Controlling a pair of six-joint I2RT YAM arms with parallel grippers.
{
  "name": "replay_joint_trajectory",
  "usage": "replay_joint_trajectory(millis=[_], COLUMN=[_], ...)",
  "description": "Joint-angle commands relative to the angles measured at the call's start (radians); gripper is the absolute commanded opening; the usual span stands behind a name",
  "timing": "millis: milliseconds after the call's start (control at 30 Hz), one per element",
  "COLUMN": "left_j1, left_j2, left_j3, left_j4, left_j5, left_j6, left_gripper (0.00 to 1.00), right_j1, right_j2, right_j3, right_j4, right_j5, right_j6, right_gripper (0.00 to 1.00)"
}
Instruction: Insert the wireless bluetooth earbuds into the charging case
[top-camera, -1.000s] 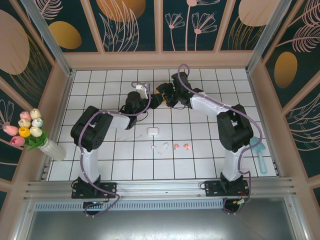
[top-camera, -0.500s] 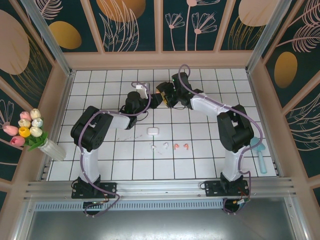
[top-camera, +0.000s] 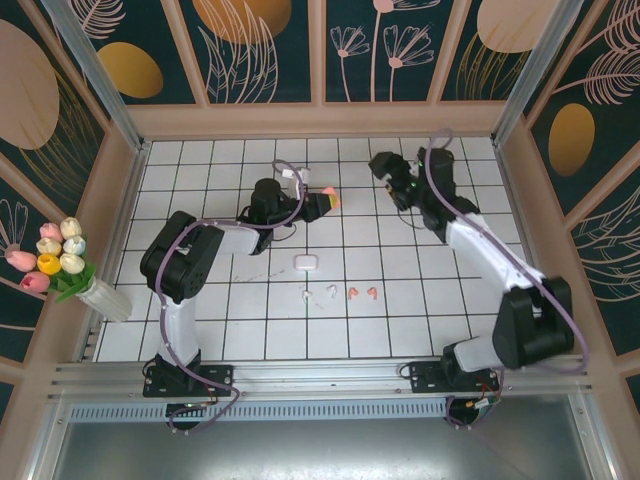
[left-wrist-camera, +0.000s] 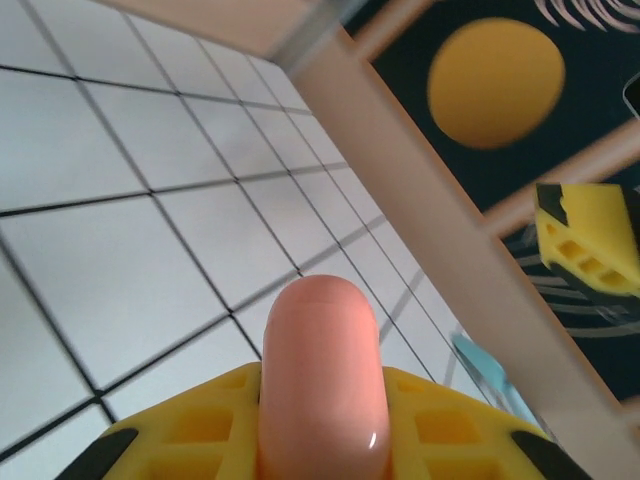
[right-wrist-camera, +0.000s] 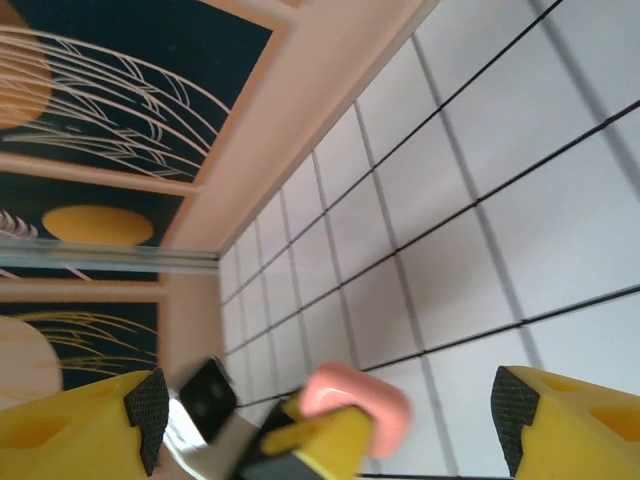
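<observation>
My left gripper (top-camera: 318, 203) is shut on a salmon-pink charging case (top-camera: 330, 198) and holds it above the far middle of the tiled floor. In the left wrist view the closed case (left-wrist-camera: 322, 340) sticks out between the yellow fingers (left-wrist-camera: 190, 440). My right gripper (top-camera: 383, 165) hangs open to the right of the case, apart from it. Its wrist view shows the pink case (right-wrist-camera: 365, 395) between its wide-spread fingertips (right-wrist-camera: 515, 410), touching neither. A white charging case (top-camera: 305, 262) lies mid-floor. In front of it lie two white earbuds (top-camera: 307, 295) and two pink earbuds (top-camera: 362, 292).
A vase of tulips (top-camera: 70, 265) stands at the left wall. A teal tool (top-camera: 520, 305) lies by the right wall. Wooden walls (top-camera: 320, 120) close in the white tiled floor on three sides.
My right gripper has opened, let go of the pink case and drawn back to the right. The left gripper has closed on the case and keeps it.
</observation>
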Motion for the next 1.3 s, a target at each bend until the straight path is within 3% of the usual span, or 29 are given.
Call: replay_joint_trajectory(millis=[0,200,433,600,833,1067,1267], left_j1=[0.014,0.017,0.017,0.017,0.017,0.017,0.017], left_j2=[-0.031,-0.026,-0.052,-0.06,-0.07,-0.067,-0.076], left_j3=[0.055,0.104,0.11,0.109,0.116,0.115,0.11], left_j4=[-0.037,-0.051,-0.108,-0.132,-0.189,-0.204,-0.226], left_j5=[0.228,0.342,0.379,0.383,0.377,0.343,0.309], left_j6=[0.035,0.01,0.036,0.051,0.096,0.12,0.149], left_gripper=[0.0,0.0,0.0,0.0,0.0,0.0,0.0], right_j1=[-0.029,-0.049,-0.006,0.002,0.073,0.114,0.181], right_j2=[-0.148,-0.236,-0.152,-0.049,0.005,0.079,0.145], right_j3=[-0.183,-0.359,-0.324,-0.272,-0.193,-0.157,-0.093], right_j4=[0.074,0.205,0.252,0.275,0.288,0.263,0.228], right_j5=[-0.08,-0.256,-0.263,-0.212,-0.161,-0.058,0.017], right_j6=[-0.297,-0.328,-0.306,-0.113,-0.023,0.326,0.489], right_gripper=[0.86,0.84,0.83,0.82,0.82,0.85,0.86])
